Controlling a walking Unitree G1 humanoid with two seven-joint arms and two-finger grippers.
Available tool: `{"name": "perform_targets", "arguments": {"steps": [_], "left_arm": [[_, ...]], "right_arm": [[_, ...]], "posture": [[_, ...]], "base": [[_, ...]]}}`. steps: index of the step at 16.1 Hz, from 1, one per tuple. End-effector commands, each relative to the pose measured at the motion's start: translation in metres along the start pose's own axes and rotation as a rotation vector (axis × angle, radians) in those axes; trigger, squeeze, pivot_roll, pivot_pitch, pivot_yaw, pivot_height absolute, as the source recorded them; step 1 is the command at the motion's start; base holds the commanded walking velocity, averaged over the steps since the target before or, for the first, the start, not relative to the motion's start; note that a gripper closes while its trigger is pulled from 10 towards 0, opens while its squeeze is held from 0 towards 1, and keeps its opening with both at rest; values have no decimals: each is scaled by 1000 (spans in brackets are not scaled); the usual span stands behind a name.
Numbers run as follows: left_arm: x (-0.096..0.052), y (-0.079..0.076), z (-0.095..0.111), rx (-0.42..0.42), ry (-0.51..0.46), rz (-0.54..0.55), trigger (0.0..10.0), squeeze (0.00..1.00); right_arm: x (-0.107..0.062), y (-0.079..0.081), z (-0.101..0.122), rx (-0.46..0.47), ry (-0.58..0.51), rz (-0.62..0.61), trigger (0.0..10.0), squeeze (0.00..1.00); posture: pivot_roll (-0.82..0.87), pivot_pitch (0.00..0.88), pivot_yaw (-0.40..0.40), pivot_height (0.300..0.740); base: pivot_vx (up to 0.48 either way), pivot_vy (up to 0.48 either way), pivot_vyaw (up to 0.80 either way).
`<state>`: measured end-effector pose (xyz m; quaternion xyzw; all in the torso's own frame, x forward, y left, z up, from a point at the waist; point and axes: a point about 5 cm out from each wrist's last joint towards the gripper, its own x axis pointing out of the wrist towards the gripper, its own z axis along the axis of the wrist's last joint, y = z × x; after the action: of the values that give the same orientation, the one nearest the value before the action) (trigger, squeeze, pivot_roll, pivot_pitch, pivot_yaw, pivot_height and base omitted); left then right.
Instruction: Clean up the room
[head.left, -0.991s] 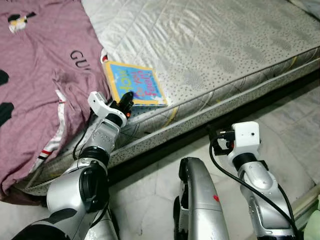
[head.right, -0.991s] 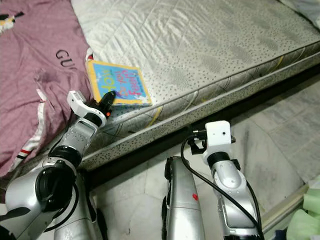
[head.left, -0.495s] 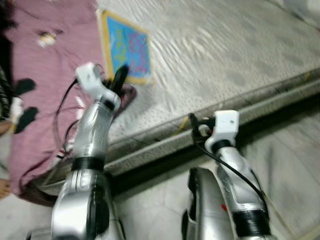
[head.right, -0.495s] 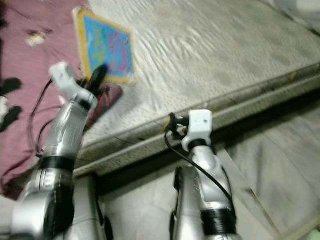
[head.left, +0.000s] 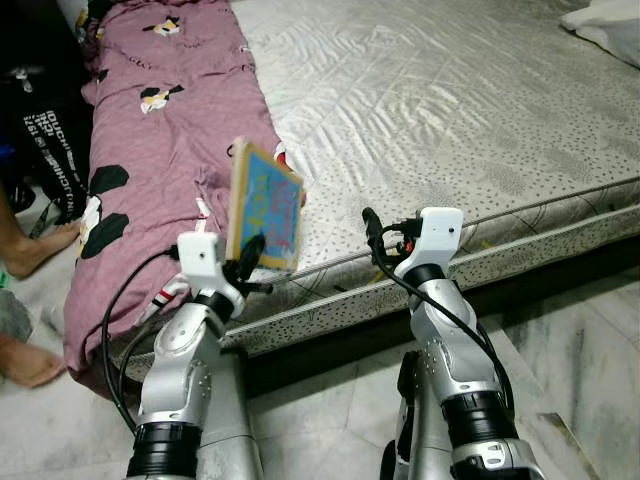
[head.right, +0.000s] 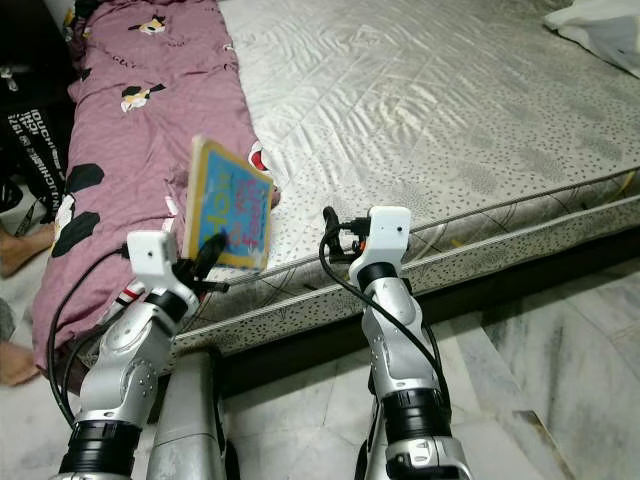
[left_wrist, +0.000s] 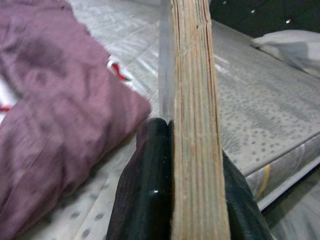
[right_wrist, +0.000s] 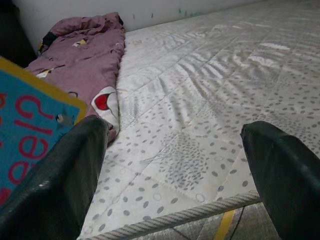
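Left gripper (head.left: 252, 252) clamped on picture book (head.left: 264, 208), now lifted upright off mattress (head.left: 450, 120) where it lay flat a second ago. Right gripper (head.left: 370, 222) spread empty beside it. Pickup apparently done; stowing next.

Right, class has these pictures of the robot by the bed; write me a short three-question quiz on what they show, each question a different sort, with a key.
1. True or false: the left tool is shut on the blue, yellow-edged picture book.
2. Multiple choice: the book is (A) lying flat on the mattress, (B) held upright, clear of the grey dotted quilted mattress, (C) on the floor.
3. Fill in: the right tool hovers at the mattress edge with its fingers ____, holding nothing.

Key: 1 true; 2 B; 3 open. The mauve patterned blanket lies along the mattress on the robot's left, and a person's bare feet show on the floor beside it.
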<state>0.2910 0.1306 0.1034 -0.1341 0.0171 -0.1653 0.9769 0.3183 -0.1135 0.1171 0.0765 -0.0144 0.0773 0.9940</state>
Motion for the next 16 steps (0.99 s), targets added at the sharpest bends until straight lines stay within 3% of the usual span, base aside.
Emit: {"name": "perform_targets", "arguments": {"steps": [1,2,3,4,7,9,10,16], "left_arm": [[1,-3,5,30,-14,-5,0,0],[2,-4,4,42,-9,-1,0,0],[1,-3,4,70,-8,18,2196,0],[1,2,7,102,-15,60,10000,0],[1,8,9,121,-18,134,10000,0],[7,3,11,124,-34,140,10000,0],[13,-5,15,167,-49,122,10000,0],[10,-7,14,150,-33,130,10000,0]], "right_arm": [[3,2,1,10,-12,6,10000,0],[2,0,-2,11,-3,2,10000,0],[2,0,-4,9,-3,2,10000,0],[2,1,-4,8,-8,4,10000,0],[4,-2,0,2,-25,-1,10000,0],[4,-8,0,-2,-29,-25,10000,0],[4,-8,-2,-12,-24,-30,10000,0],[-4,-17,-2,-43,-43,-76,10000,0]], "posture": [[52,0,58,564],[52,0,52,574],[48,0,43,584],[44,0,40,594],[35,0,49,624],[38,0,50,649],[37,0,49,669],[34,0,53,679]], "base": [[0,0,0],[0,0,0],[0,0,0],[0,0,0],[0,0,0],[0,0,0],[0,0,0],[0,0,0]]}}
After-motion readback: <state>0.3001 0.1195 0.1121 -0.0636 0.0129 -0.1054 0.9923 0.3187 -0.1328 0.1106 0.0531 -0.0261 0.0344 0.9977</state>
